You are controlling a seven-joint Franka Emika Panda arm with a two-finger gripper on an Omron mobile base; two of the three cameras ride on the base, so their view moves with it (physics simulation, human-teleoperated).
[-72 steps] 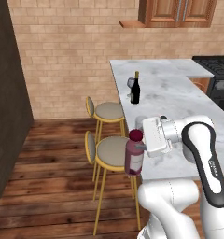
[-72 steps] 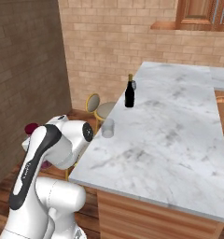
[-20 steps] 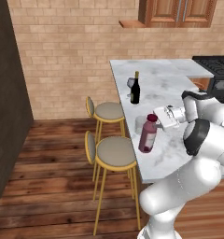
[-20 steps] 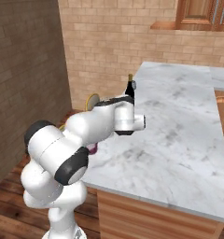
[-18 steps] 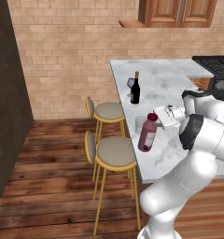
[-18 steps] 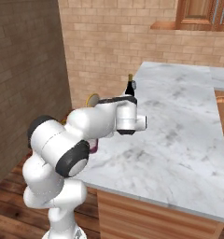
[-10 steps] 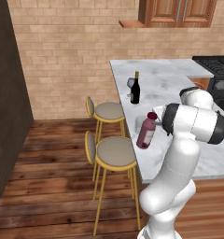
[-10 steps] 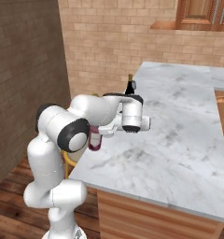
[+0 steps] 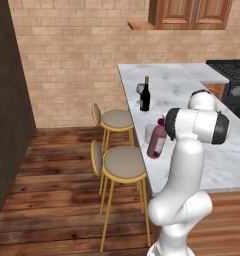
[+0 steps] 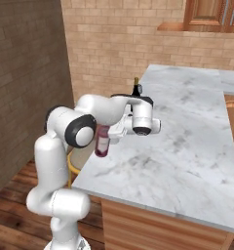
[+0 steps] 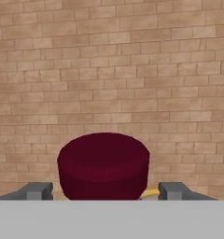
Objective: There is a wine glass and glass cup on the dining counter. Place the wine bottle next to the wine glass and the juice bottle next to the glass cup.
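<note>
juice bottle: the juice bottle [image 9: 157, 139] sits at the near stool-side edge of the dining counter [image 9: 192, 95], just beside the glass cup [image 9: 150, 133], leaning a little, neck towards the arm.
handling: we judge it a full, rigid bottle, fairly heavy, with smooth slippery sides; tall and fairly narrow, but stable once flat on its base, tippy while leaning.
grip point: we'd take it on the upper body or shoulder below the cap; the cap alone gives little purchase. In the hand view the maroon cap [image 11: 103, 164] sits between the two finger tips with a gap on each side.
gripper: the gripper [image 11: 103, 191] has its jaws apart, straddling the cap; we cannot tell whether the pads touch the bottle lower down.
wine bottle: the wine bottle [image 9: 145, 94] stands upright farther along the same counter edge from the juice bottle, right beside the wine glass [image 9: 140, 90]; that half of the task looks done.
risk: the cup is fragile and sits touching or nearly touching the juice bottle; a sideways nudge could knock it off the edge.
change: a few seconds back the juice bottle hung off the counter over the near stool [image 9: 120, 163]; now it is by the cup. Over the last second the elbow folded upright and the jaws narrowed only slightly.
</note>
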